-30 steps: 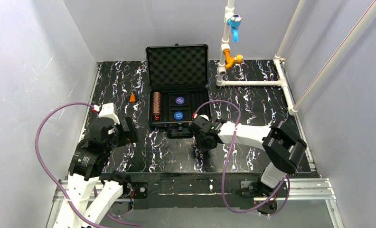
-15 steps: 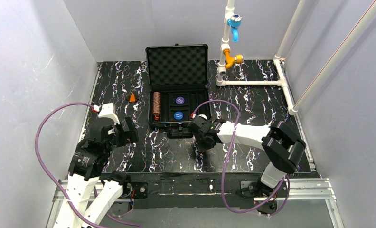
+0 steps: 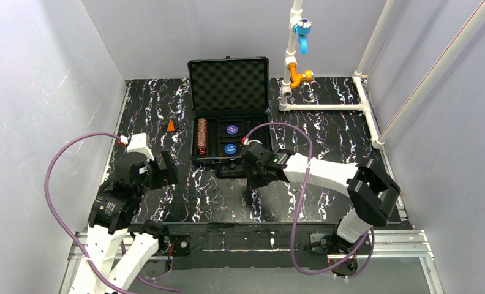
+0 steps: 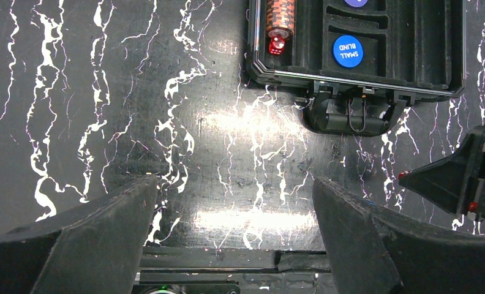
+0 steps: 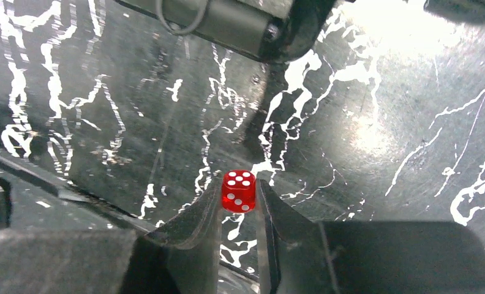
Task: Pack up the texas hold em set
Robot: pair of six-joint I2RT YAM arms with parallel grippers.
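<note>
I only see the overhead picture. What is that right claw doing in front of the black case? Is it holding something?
Observer: Yes. Its wrist camera shows the right claw pinching a small red die between its fingertips.
Operator: Is there another one already packed?
Observer: The left wrist camera shows a second die lying in the tray, at the near end of the chip stack.
Operator: What do the blue discs say?
Observer: The nearer blue disc reads SMALL BLIND.
</note>
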